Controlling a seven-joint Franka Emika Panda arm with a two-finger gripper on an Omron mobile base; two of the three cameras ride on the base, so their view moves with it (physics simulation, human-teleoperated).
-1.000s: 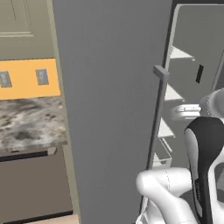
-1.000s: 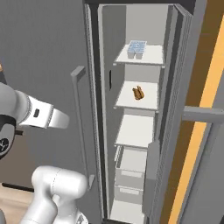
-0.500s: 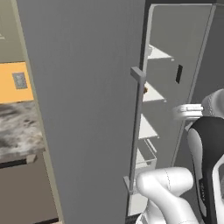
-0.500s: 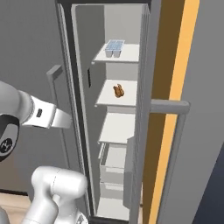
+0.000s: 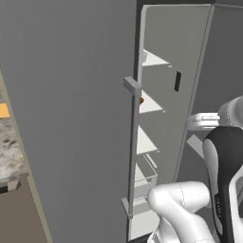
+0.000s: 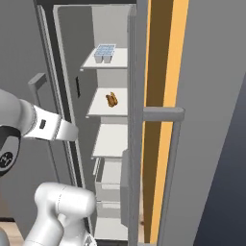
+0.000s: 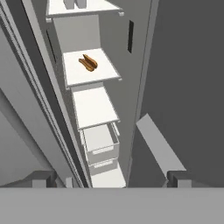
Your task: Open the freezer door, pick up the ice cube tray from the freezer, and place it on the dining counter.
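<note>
Right base view, freezer door (image 6: 158,144) now nearer, ice cube tray (image 6: 104,52) shelved

In the left base view the closed door beside the freezer runs off the top, left and bottom edges, and it covers most of the freezer (image 5: 166,95) interior, so the shelves show as narrow slivers past its edge. A small orange-brown item (image 5: 142,99) peeks out beside the handle (image 5: 133,152), too little of it to tell what it is. The ice cube tray (image 6: 104,52) is small in the right base view; in the hand view its upper part (image 7: 75,4) is cut by the top edge. The food on the second shelf (image 7: 88,63) is too small to identify. The end effector (image 7: 111,178) shows just two fingertips (image 7: 43,178), far apart.
</note>
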